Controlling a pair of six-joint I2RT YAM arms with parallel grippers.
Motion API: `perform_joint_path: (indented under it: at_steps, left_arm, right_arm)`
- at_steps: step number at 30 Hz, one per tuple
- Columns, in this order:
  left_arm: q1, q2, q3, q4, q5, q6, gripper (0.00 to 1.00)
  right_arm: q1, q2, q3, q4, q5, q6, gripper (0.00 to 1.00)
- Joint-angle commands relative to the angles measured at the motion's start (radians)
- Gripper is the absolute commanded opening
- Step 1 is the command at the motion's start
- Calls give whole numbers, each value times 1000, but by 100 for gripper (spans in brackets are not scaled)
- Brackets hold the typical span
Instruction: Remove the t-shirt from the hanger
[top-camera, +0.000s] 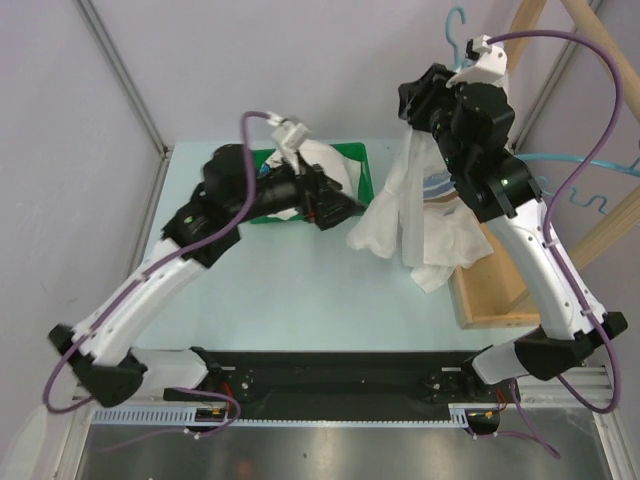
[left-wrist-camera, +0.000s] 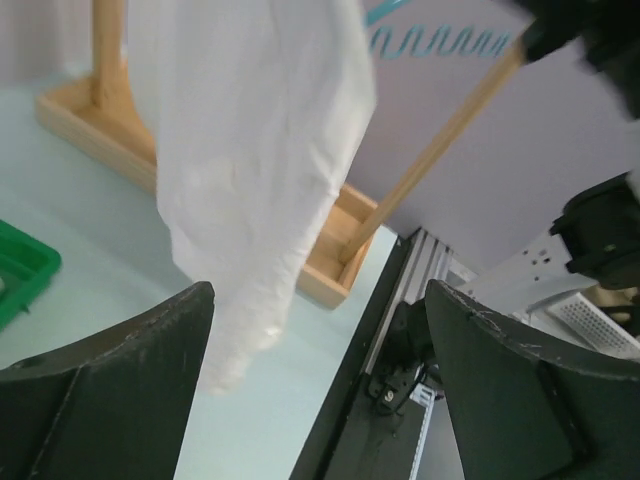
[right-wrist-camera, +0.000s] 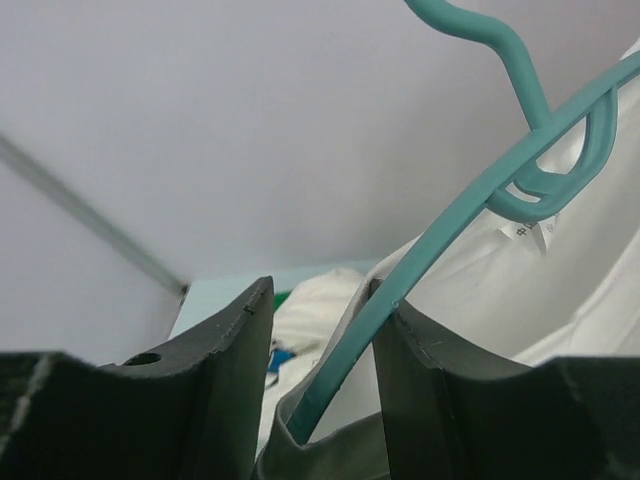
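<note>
High over the right side of the table (top-camera: 300, 290), the right pincer (right-wrist-camera: 320, 300) is gripping a teal hanger (right-wrist-camera: 470, 210), its jaws narrowed around the wire arm and a fold of collar cloth. From that hanger the white t-shirt (top-camera: 420, 200) is hanging in long, crumpled folds, a small label (right-wrist-camera: 522, 231) showing beside the hook and a blue-grey print peeking out partway down. Its hem is dangling above the table, beside the base of a wooden rack (top-camera: 490, 300). Just left of the cloth, the left pincer (left-wrist-camera: 320, 400) is gaping wide and holding nothing, hovering in front of a green bin (top-camera: 355, 160) with more white cloth inside.
</note>
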Motion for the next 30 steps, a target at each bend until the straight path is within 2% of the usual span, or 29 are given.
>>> perform_joint_path:
  at_steps: [1, 2, 6, 7, 8, 11, 13, 15, 20, 22, 25, 29, 30]
  left_arm:
    - [24, -169, -21, -52, -80, 72, 91]
    - [36, -198, -14, -54, -61, 63, 91]
    - [107, -209, -11, 44, 31, -73, 91]
    - [125, -202, -8, 65, 37, -103, 91]
    - [127, -189, 2, 101, 49, -128, 90]
    - [129, -99, 25, 164, 97, -213, 87]
    - [127, -41, 16, 265, 137, -293, 79]
    - [124, -13, 9, 309, 129, -336, 73]
    - [106, 35, 20, 333, 75, -329, 71]
    - [95, 41, 29, 294, 42, -304, 71]
    - [73, 4, -10, 314, 6, -275, 77]
    - [18, -56, -31, 343, -150, -146, 72]
    - [17, -59, -34, 355, -146, -146, 71]
  right_arm:
    - [5, -127, -100, 51, -267, -80, 0]
    - [3, -164, -124, 45, -390, -106, 0]
    - [-23, -288, -338, 107, -674, -217, 0]
    - [-58, -312, -383, 130, -723, -208, 0]
    - [-82, -360, -473, 193, -835, -194, 0]
    - [-138, -405, -591, 306, -1016, -146, 0]
    - [-145, -417, -621, 328, -1097, -136, 0]
    - [-149, -412, -641, 354, -1159, -125, 0]
    - [-149, -415, -682, 449, -1279, -53, 0]
    - [-150, -417, -702, 497, -1308, -24, 0]
    - [-150, -417, -708, 503, -1325, 2, 0]
    - [-150, -420, -724, 506, -1331, 24, 0]
    - [-149, -420, -730, 517, -1337, 39, 0]
